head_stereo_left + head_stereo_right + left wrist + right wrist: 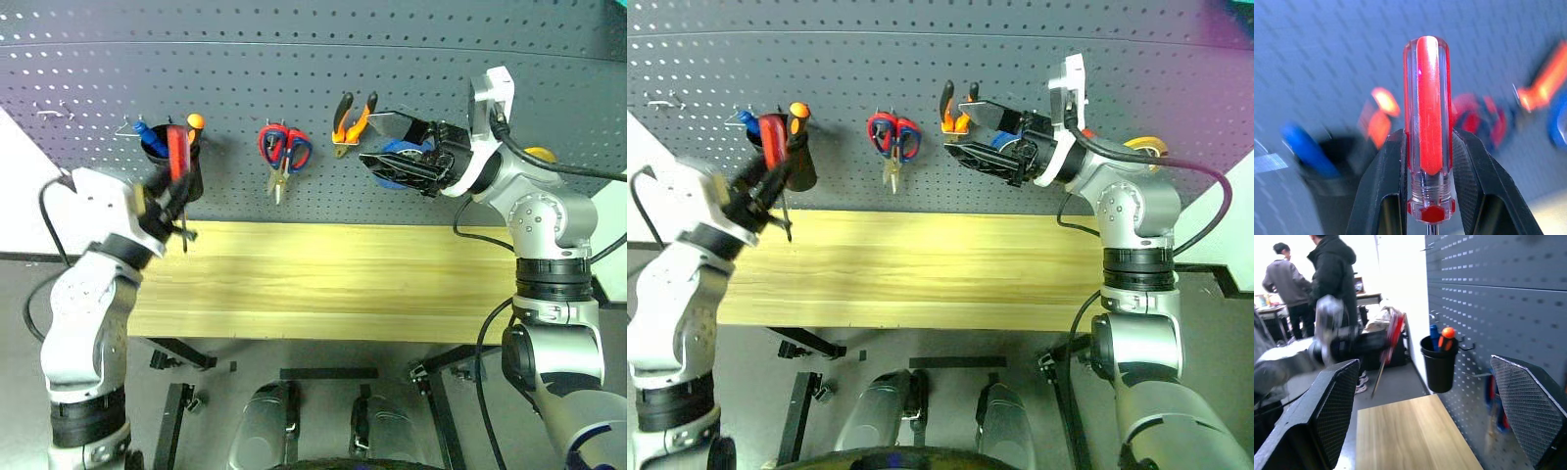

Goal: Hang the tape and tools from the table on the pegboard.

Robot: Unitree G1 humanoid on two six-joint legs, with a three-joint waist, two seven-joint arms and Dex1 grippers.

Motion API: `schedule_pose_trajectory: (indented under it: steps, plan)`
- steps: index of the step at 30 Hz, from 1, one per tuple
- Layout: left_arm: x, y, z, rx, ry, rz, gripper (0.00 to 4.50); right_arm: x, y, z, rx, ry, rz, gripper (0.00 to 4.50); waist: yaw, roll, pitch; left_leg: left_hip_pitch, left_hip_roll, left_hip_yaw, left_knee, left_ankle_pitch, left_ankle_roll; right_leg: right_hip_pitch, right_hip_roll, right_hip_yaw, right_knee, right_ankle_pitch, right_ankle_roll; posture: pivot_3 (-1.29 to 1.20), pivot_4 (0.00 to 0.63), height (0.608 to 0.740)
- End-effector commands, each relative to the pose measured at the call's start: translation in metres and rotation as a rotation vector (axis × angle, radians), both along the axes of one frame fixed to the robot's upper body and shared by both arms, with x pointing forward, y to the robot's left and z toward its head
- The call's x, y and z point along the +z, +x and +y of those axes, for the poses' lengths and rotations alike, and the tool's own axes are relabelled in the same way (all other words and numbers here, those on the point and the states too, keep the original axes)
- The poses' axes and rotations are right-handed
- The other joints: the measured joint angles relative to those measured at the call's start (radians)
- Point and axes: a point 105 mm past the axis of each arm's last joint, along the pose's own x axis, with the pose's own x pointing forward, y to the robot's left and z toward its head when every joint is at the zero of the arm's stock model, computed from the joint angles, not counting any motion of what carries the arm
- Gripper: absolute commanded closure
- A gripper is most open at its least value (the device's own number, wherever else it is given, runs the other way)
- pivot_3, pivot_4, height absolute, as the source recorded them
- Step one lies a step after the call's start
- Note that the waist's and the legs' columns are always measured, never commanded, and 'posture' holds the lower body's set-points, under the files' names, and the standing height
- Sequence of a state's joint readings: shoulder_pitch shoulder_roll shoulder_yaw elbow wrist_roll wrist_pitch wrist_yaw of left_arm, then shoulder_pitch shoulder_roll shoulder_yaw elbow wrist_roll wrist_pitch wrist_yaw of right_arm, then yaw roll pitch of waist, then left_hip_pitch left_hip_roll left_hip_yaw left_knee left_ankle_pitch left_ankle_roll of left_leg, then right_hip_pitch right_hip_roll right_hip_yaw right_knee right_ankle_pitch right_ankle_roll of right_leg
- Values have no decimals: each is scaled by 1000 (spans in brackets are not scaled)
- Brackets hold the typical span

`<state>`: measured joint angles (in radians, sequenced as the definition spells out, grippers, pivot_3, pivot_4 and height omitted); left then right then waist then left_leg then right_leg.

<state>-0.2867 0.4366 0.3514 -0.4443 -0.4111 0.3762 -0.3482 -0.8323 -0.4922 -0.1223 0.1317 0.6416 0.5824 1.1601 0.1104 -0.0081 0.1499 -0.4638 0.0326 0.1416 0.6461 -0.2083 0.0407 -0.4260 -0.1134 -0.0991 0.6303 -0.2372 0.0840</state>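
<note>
- The table (323, 284) lies nearest, its wooden top bare, with the pegboard (294, 59) rising straight behind its far edge.
- The left gripper (168, 201) is raised above the table's left end, its fingers (1386, 186) pinching the red-handled screwdriver (177, 157) low on the handle; the handle stands upright and the thin shaft hangs down below the grip.
- Just behind the screwdriver, a black cup (176, 166) hangs on the pegboard and holds a blue-handled screwdriver (147, 135) and an orange-handled screwdriver (195, 124), so the cup stands right between the held tool and the board.
- The right gripper (392, 147) is held up near the board on the right, pointing left, its fingers (1334, 401) spread wide with nothing between them.
- On the pegboard, the red-handled scissors (283, 152) hang near the middle; the pliers (351, 122) hang just right of them.
- A blue tape roll (397, 162) is partly hidden behind the right gripper.
- The yellow tape (539, 154) shows at the board behind the right arm.
- Two people (1317, 284) stand well beyond the table's left end in the right wrist view.
</note>
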Motion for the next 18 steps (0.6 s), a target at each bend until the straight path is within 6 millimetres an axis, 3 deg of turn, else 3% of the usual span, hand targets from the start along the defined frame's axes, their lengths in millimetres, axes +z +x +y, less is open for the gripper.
schedule_pose_trajectory:
  steps: [1,4,9,12,18]
  plan:
    - [40,-5,0,25,-11,-113,3595,15,-3,2,10,6,-65,0,10,-1,-5,0,0,0,0,0,0,0,0,0,0,0,1,286,34,740]
    - [73,-5,-2,25,-30,-218,3595,16,-3,4,15,15,-68,0,20,-7,-11,0,-1,1,1,0,-1,1,1,0,0,1,1,285,32,740]
    - [103,2,6,87,-37,-313,3595,20,-1,5,9,38,-73,0,37,-7,-15,0,-1,2,1,2,-4,1,1,0,-1,1,2,278,28,740]
    - [103,24,7,103,-44,-328,3595,17,0,7,0,47,-67,0,41,-7,-21,0,-1,4,1,3,-5,1,4,0,-1,1,1,275,23,740]
    - [81,66,16,163,-25,-299,3595,18,1,8,-23,66,-70,0,40,-8,-28,0,-1,5,1,3,-6,1,5,0,-1,1,1,259,22,740]
